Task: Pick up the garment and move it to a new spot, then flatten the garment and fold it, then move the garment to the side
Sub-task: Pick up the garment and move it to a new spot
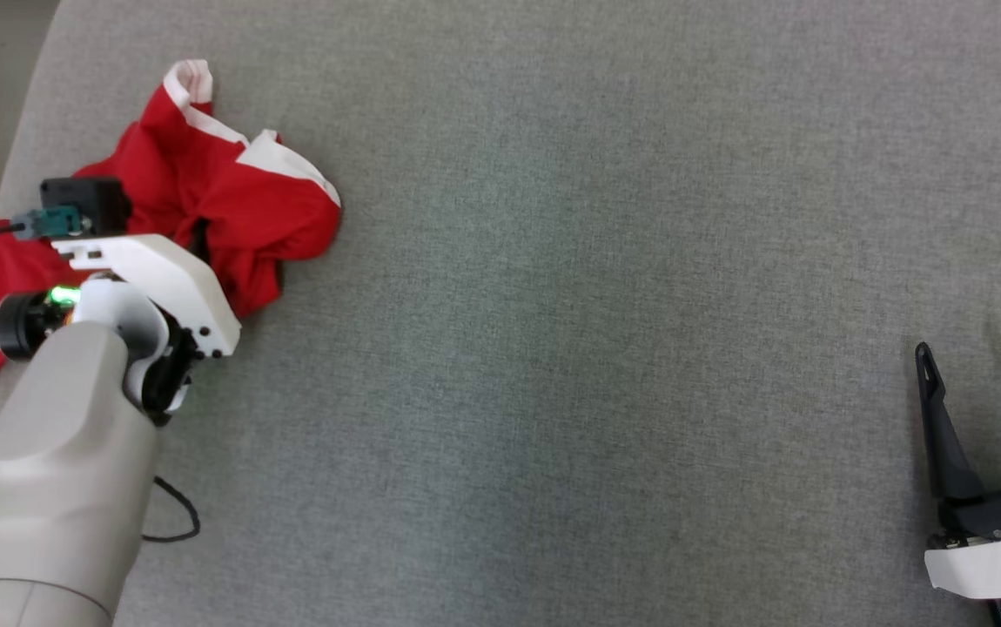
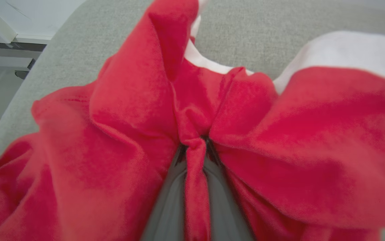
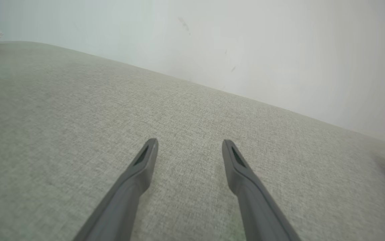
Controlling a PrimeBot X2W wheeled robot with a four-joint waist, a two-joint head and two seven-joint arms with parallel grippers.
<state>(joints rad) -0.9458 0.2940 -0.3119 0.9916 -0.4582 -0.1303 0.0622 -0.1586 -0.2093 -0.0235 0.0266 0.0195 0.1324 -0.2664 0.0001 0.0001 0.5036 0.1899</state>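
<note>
At the grey surface's (image 1: 596, 305) left edge lies the crumpled red garment (image 1: 231, 200). The left gripper (image 2: 196, 145) pinches a central fold, seemingly ready to lift the whole bundle. The right gripper (image 1: 968, 340) hovers spread wide and empty at the surface's right edge.

The left arm (image 1: 57, 453) comes up from the lower left corner. Its pale forearm points forward and its white wrist (image 1: 161, 279) tips down. The left gripper (image 2: 196, 144) has its fingers (image 2: 169, 207) squeezed tight on a fold of the red garment (image 2: 129, 100). The right gripper (image 1: 969, 341) sits at the lower right. Its two dark fingers point forward and are spread wide apart.
</note>
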